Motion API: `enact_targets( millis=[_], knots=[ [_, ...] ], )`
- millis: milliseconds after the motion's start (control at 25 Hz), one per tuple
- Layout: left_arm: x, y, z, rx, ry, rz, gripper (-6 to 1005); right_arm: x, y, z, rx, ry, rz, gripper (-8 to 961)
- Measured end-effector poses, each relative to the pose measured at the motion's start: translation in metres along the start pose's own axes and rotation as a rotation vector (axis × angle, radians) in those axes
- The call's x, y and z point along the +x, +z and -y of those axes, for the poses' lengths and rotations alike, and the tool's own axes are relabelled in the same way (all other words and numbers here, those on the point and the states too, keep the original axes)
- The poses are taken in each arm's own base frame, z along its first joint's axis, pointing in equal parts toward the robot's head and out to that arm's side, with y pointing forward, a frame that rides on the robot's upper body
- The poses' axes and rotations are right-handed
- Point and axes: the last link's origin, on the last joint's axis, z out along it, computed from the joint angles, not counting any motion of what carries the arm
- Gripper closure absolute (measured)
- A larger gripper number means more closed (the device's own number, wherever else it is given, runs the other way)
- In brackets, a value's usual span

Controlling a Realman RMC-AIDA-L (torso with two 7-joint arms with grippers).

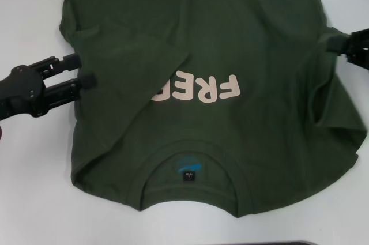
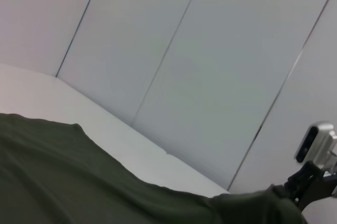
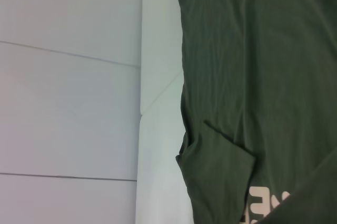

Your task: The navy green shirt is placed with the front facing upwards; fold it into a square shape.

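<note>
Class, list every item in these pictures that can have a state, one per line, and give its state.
Dark olive-green cotton T-shirt: front up, left side folded over, covering part of the cream lettering.
Left gripper: open, at the shirt's left edge.
Right gripper: at the shirt's right edge.

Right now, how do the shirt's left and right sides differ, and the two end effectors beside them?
On the navy green shirt, the robot's-left side is folded inward, covering part of the cream letters; the right side lies unfolded, sleeve bunched. The left end effector shows two open fingers at the folded edge; the right end effector meets the shirt's right edge, largely out of view. Both sit at the shirt's sides above the white table.
</note>
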Motion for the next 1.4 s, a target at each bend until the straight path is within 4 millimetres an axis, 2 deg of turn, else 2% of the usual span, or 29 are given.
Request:
enact_targets(
  millis=[120,160,200,400,680,1400],
  knots=[
    [0.002,-0.001,0.0,0.005,0.003,-0.019,278,0.0,0.021,0.002,-0.006,0.003,-0.007,945],
    [0.002,-0.002,0.0,0.007,0.004,-0.023,278,0.0,0.021,0.002,-0.006,0.003,-0.007,945],
    [0.003,-0.002,0.0,0.008,0.005,-0.026,278,0.001,0.031,0.005,-0.004,0.008,-0.009,945],
    [0.004,-0.003,0.001,0.009,0.007,-0.031,279,0.002,0.05,0.009,0.015,0.007,-0.015,946],
    [0.006,-0.005,0.002,0.025,0.011,-0.05,279,-0.001,0.058,0.005,-0.021,0.012,0.022,945],
    [0.007,-0.011,0.005,0.057,0.007,-0.08,278,0.006,0.086,0.014,-0.013,0.055,0.065,919]
  ],
)
